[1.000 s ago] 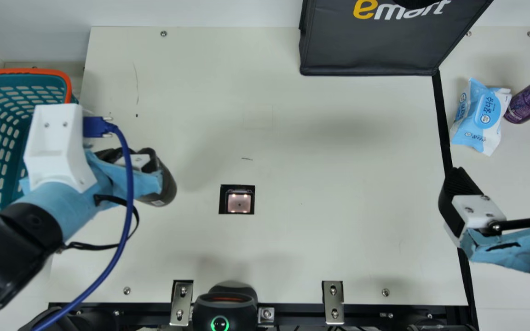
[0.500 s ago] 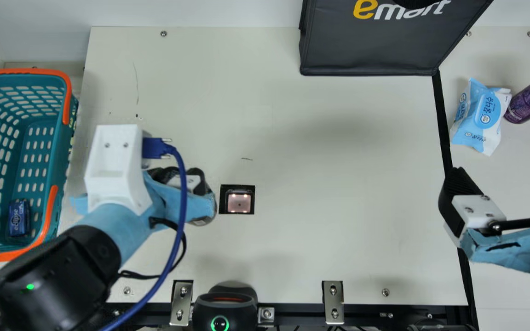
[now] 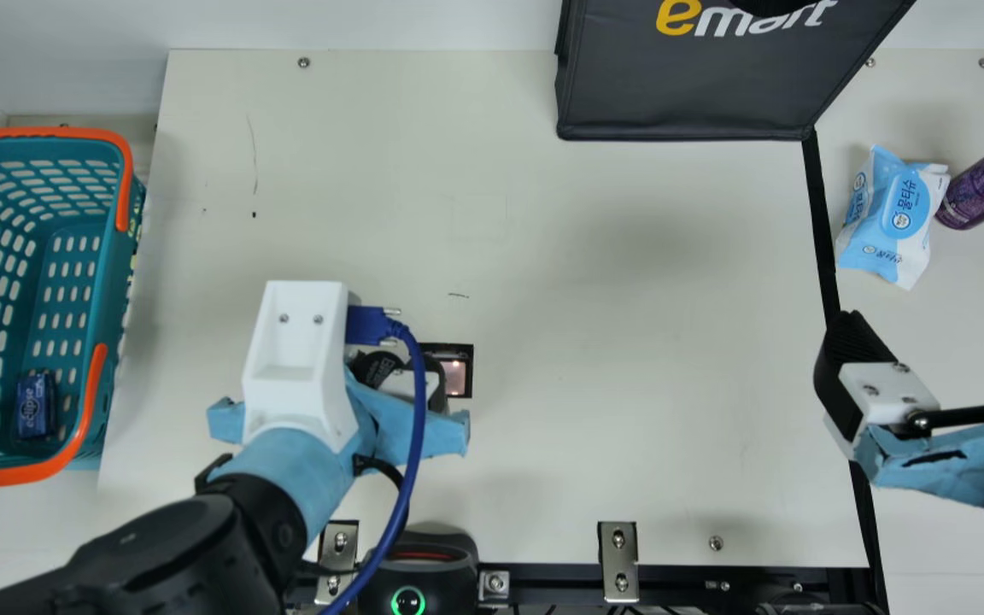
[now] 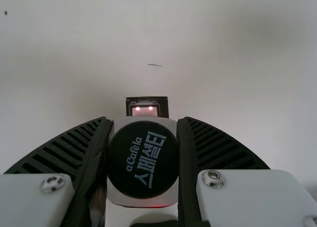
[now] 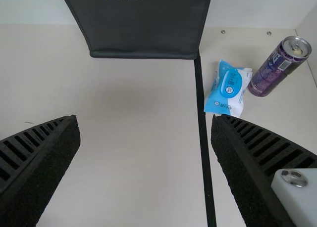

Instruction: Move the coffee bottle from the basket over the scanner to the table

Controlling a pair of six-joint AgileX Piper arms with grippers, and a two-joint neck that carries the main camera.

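**A:** Left wrist view: left end effector (image 4: pixel 144 120) is pinching the coffee bottle (image 4: pixel 143 160) from both sides up by its cap. Good hold?

**B:** Decent, but I'd go for the firm body below the cap. Probably stiff, kinda slick, top-light and bottom-heavy if full.

**A:** Right wrist view: right end effector (image 5: pixel 144 119) is wide open, nothing in it.

**B:** Main view: bottle's right by the scanner (image 3: pixel 455 377), so gentle landing on the worktop (image 3: pixel 629 342), imo.

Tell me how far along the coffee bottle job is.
Done: the coffee bottle is out of the basket.
In hand: the left gripper holds it beside or partly over the scanner window; can't tell if it scanned.
Left, likely: finish the pass, set it on the table, let go.
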